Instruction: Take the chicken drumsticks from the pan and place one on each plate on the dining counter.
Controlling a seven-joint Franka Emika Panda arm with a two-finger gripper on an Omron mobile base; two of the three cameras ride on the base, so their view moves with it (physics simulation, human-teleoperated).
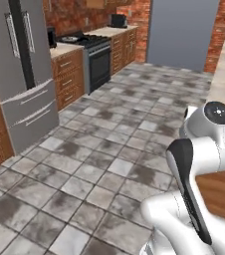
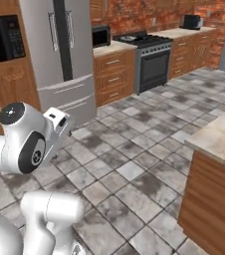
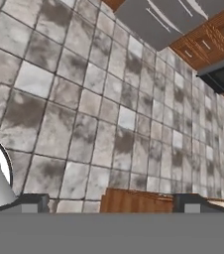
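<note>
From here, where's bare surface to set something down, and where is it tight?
The near corner of the dining counter is bare marbled top. The worktop between fridge and stove is a narrow strip holding a microwave. The stove top carries the pan. The claw is open over the floor.

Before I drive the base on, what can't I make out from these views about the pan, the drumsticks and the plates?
- Pan on the stove: far and tiny in both base views; too small to tell what lies in it.
- Dining counter: cut off by the right edge in both base views; the bare corner in sight gives no sign of how things lie further along.
- Gripper: open over floor tiles, holding nothing; its tips sit low in the hand view.
</note>
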